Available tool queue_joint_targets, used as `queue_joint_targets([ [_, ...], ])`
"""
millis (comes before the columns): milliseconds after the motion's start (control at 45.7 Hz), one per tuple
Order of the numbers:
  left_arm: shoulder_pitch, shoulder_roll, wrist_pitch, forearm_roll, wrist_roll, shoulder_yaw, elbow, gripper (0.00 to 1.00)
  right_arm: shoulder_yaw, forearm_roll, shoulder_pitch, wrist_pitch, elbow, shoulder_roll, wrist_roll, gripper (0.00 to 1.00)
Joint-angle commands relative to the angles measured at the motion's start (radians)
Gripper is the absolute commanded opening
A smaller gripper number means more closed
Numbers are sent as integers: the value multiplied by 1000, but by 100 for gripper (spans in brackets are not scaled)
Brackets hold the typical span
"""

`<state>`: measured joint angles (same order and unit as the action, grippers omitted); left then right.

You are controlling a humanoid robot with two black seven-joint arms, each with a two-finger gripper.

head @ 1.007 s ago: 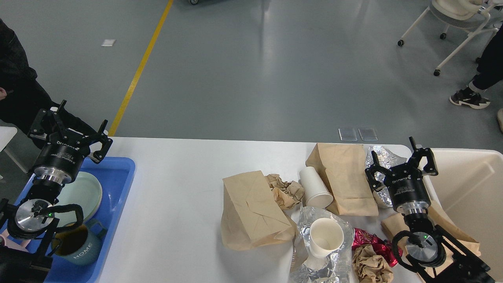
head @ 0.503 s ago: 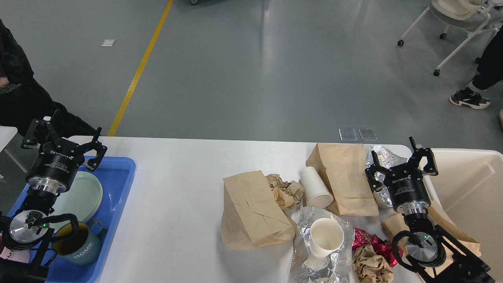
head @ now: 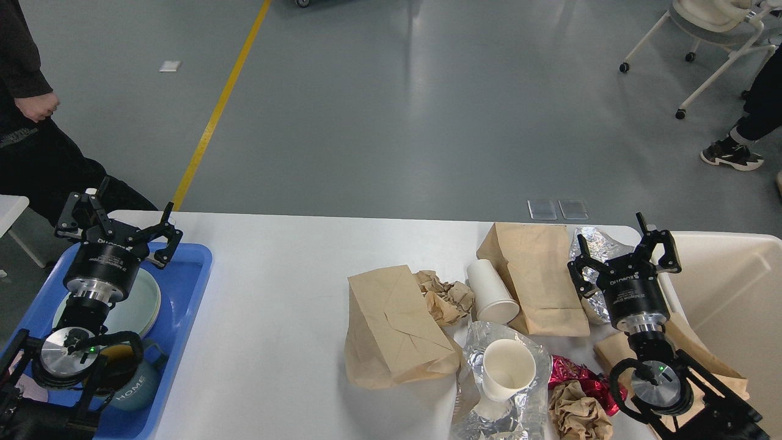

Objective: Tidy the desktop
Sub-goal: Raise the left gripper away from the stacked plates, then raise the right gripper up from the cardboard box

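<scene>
Blue tray [head: 183, 293] with plates [head: 137, 302] and mug [head: 131, 386]; both claws, left [head: 119, 223] and right [head: 624, 252], wide, empty.

Blue tray [head: 186, 287], plate [head: 142, 299], mug [head: 135, 388], beige bin [head: 733, 287]

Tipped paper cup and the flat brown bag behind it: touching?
Touching. In the head view the tipped paper cup lies against the flat brown bag, its rim overlapping the bag's left edge with no desktop visible between.
</scene>
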<state>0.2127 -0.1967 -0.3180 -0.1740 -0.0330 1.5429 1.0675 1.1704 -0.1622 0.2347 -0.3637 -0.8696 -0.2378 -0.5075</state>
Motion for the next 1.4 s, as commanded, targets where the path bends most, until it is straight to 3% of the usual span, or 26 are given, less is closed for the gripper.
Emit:
queue_joint_targets([
  [0,5,31,-13,-1,-1,-3,-96,96,0,1,0,0,1,0,0,100],
  [241,63,39,-219,-15,2,-15,-283,97,0,1,0,0,1,0,0,100],
  [1379,77,42,-253,7,-1,-17,-317,97,0,1,0,0,1,0,0,100],
])
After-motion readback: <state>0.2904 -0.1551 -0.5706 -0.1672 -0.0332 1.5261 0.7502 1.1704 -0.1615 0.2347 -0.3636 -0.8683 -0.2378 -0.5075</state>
